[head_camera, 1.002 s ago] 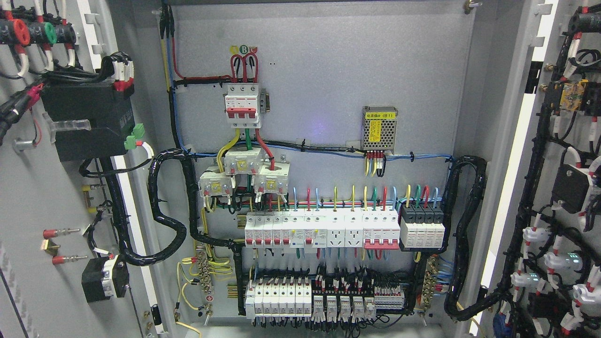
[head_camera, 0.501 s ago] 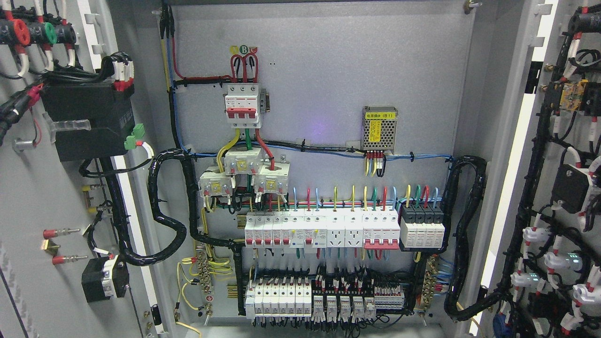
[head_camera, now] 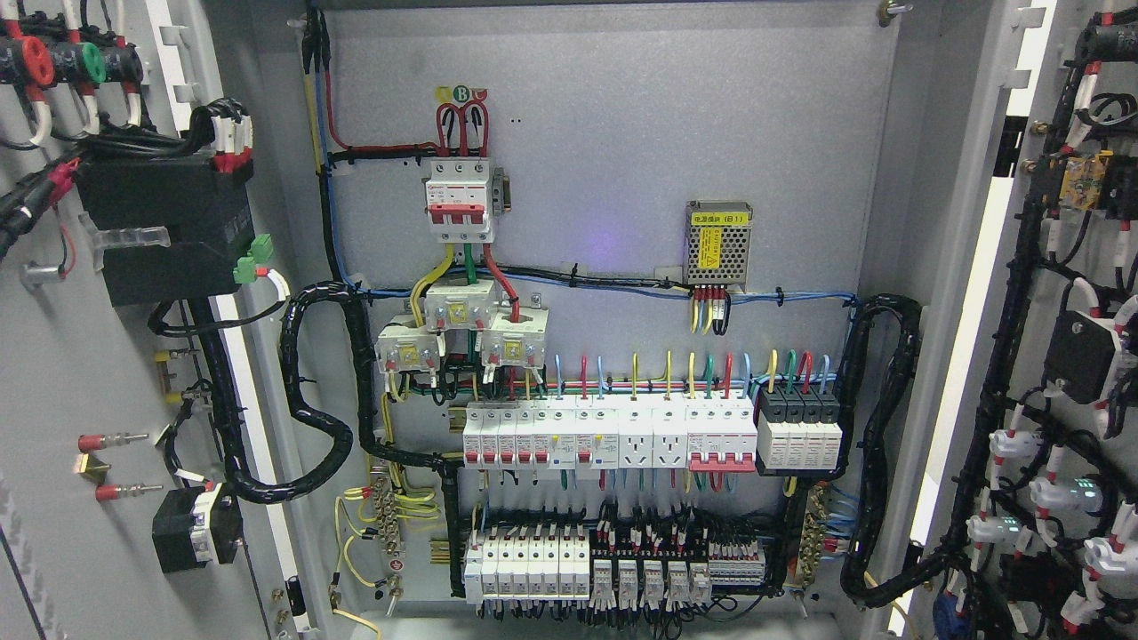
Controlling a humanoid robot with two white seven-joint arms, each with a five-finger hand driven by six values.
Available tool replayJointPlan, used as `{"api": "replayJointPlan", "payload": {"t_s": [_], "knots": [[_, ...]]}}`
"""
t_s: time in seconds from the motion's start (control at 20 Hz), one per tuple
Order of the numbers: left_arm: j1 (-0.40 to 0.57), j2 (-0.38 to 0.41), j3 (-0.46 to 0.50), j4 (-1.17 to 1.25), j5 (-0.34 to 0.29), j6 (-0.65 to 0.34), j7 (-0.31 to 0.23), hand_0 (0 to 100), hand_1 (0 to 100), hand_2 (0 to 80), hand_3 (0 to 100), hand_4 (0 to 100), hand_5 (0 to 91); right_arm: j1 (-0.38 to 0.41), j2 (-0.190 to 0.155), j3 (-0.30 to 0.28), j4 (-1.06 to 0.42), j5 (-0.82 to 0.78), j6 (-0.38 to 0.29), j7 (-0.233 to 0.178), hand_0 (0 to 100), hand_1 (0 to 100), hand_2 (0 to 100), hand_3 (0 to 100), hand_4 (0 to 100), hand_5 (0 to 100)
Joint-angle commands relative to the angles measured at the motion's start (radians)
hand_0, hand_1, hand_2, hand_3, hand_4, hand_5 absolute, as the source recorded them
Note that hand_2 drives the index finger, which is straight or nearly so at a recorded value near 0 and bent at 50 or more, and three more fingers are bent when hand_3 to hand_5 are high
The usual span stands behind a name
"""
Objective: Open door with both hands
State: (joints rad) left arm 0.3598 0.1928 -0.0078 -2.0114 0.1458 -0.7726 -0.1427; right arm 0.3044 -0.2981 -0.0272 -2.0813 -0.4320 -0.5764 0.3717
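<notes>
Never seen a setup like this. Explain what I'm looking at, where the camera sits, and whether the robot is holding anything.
The picture comes from a camera on a humanoid robot's head, looking into an open electrical cabinet. The left door and right door are both swung wide, showing wiring on their inner sides. On the grey back panel sit a red-and-white main breaker, a row of white breakers, a small perforated power supply and black cable bundles. Neither robot hand is in view, so nothing is seen held.
</notes>
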Motion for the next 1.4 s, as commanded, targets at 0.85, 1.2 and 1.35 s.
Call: {"api": "replayJointPlan", "payload": {"t_s": [0.85,1.2,1.35], "knots": [[0.019,0.094,0.19,0.023,0.209,-0.091,0.0,0,0,0.0,0,4,0.0,-0.008,-0.019,-0.014,0.05,-0.06,-0.007,0.007,0,0,0,0,0,0],[0.021,0.109,0.233,0.043,0.241,-0.097,-0.002,0,0,0.0,0,4,0.0,-0.016,-0.019,-0.034,0.056,-0.129,-0.005,0.007,0,0,0,0,0,0],[0.021,0.128,0.255,0.071,0.268,-0.099,-0.002,0,0,0.0,0,4,0.0,-0.018,-0.019,-0.039,0.056,-0.131,-0.008,0.007,0,0,0,0,0,0]]}}
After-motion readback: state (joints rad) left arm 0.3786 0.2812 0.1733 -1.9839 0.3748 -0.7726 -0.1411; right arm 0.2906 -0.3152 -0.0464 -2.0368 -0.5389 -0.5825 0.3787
